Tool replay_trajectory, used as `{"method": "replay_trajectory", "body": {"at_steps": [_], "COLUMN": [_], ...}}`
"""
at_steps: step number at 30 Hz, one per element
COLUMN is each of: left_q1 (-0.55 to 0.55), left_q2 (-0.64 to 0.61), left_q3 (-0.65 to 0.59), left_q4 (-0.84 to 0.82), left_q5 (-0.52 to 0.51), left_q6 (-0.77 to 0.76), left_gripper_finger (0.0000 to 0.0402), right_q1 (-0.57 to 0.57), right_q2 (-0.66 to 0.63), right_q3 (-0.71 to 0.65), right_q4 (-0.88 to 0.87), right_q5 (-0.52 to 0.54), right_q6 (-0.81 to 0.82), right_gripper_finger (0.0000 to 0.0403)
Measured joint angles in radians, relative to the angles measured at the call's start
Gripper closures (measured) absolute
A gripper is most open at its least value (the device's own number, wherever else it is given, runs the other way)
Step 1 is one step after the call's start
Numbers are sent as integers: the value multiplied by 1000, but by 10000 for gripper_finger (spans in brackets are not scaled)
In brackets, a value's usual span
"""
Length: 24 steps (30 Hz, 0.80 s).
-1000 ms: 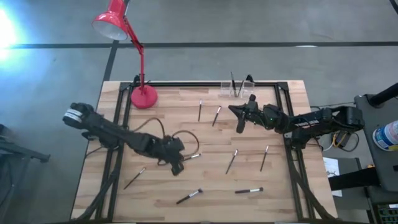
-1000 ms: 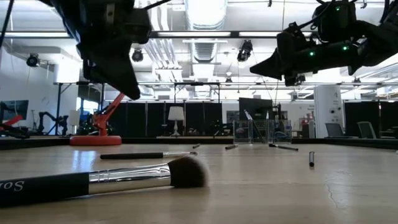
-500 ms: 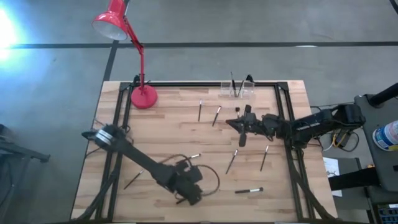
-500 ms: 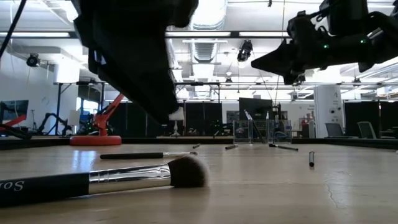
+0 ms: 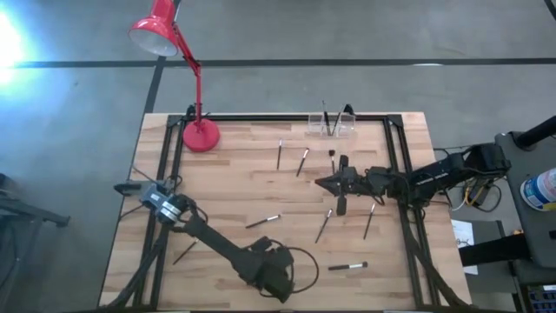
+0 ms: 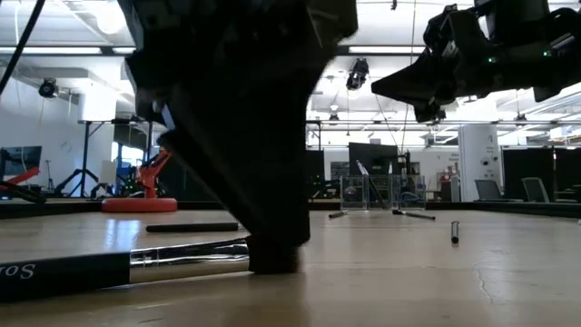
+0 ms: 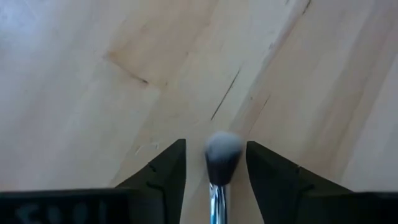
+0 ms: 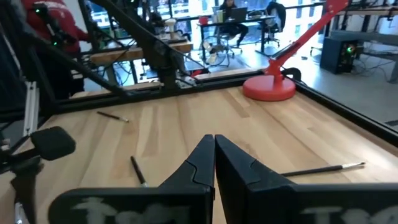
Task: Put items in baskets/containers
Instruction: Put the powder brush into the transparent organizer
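My left gripper is open and down at the table near its near edge. Its fingers stand on either side of a makeup brush's dark bristle tip. The brush lies flat, and its silvery ferrule shows in the low view. My right gripper is shut and empty, raised over the table's right middle. The clear organiser stands at the far edge with two brushes upright in it. Several more brushes lie scattered on the wood.
A red desk lamp stands at the far left corner. Loose brushes lie near the far middle, in the centre, near the right side, near the near edge and at the left. A black frame rims the table.
My left gripper has swung from the table's left middle toward the near edge and the right. It has come down over the brush lying there. My right gripper has drifted from near the organiser toward the near edge, staying raised.
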Motion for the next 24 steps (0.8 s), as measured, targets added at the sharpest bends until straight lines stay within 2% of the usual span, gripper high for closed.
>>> {"method": "replay_trajectory", "body": {"at_steps": [8, 11, 15, 16, 20, 24], "left_q1": [3, 3, 6, 7, 37, 80], "left_q2": [0, -1, -1, -4, -53, -187], "left_q3": [-46, -49, -54, -58, -111, -255], "left_q4": [25, 19, 14, 14, 10, 74], "left_q5": [7, 5, -27, -41, -48, -70], "left_q6": [-1, 21, 76, 88, 154, 188], "left_gripper_finger": [255, 294, 377, 387, 394, 398], "right_q1": [16, 16, 16, 16, 15, 15], "right_q2": [0, 0, 0, 1, 1, 1], "right_q3": [0, 0, 0, 0, 0, 0], "right_q4": [-27, -51, -84, -90, -95, -98], "right_q5": [22, 26, 27, 27, 27, 26], "right_q6": [0, 0, -6, -7, -8, -8], "right_gripper_finger": [394, 394, 394, 394, 394, 394]}}
